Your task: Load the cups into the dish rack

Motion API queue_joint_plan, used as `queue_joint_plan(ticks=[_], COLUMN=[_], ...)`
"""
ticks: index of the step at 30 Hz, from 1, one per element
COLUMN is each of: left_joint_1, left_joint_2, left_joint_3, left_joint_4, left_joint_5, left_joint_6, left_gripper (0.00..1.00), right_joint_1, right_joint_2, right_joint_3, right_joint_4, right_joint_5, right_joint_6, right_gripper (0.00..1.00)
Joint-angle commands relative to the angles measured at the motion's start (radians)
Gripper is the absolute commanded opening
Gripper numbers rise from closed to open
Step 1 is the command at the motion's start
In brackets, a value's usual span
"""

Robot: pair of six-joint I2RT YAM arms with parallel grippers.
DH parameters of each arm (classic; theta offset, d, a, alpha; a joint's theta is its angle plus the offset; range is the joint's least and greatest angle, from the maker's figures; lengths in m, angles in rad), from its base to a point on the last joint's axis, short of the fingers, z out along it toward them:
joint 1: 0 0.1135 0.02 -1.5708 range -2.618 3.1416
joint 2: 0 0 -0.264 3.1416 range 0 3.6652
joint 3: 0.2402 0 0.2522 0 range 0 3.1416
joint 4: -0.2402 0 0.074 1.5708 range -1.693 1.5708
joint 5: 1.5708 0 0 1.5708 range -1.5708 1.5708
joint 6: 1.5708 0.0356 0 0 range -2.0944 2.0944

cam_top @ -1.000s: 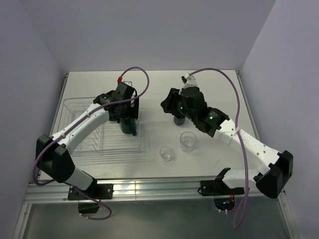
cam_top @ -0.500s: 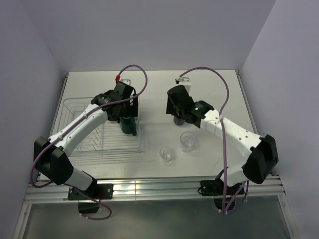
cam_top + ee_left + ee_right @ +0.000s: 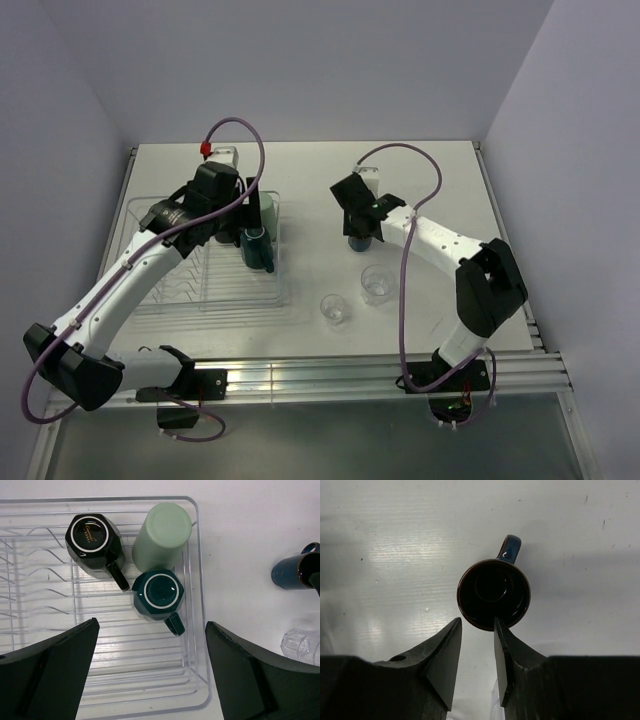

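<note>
- Cups already in the dish rack (image 3: 200,630): black mug (image 3: 92,542), mint green tumbler (image 3: 162,535) and dark green mug (image 3: 159,594), bottoms up to drain, grouped at its far right corner.
- Navy mug (image 3: 493,594): upright on the table (image 3: 440,180), right of the rack.
- First clear tumbler (image 3: 377,283), second clear tumbler (image 3: 335,308): on the table, nearer than the navy mug.
- My right gripper (image 3: 478,620): jaws narrowly apart astride the navy mug's near rim, not clamped; set, I judge, for a rim pinch.
- My left gripper (image 3: 152,625): jaws wide apart, empty, above the rack.

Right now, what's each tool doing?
Left tool: open, empty.
Right tool: narrow gap at the navy glazed mug rim; grip cannot be told.
</note>
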State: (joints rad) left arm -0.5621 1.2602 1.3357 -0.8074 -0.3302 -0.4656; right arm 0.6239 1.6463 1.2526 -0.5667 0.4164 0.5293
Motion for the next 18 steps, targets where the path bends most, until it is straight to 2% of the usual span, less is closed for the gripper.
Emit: queue_joint_plan(ticks=[1,8,18], left_joint_1=[0.004,0.005,0.013], left_joint_2=[-0.042,-0.073,-0.102], left_joint_3=[0.017,-0.006,-0.010], left_joint_4=[-0.007,-0.001,0.014], left_joint_5=[-0.006,0.000,0.000], left_joint_6=[-0.005,0.004,0.016], left_gripper=[0.95,0.95,0.95], right_joint_1=[0.007,0.092,0.191], right_joint_2=[-0.025,-0.218,-0.375], right_joint_3=[0.036,-0.035,-0.239], right_joint_4=[-0.025,-0.120,-0.193], right_joint_5=[0.035,0.084,0.061], right_joint_6=[0.003,0.034,0.136], right_gripper=[0.39,0.41,0.45])
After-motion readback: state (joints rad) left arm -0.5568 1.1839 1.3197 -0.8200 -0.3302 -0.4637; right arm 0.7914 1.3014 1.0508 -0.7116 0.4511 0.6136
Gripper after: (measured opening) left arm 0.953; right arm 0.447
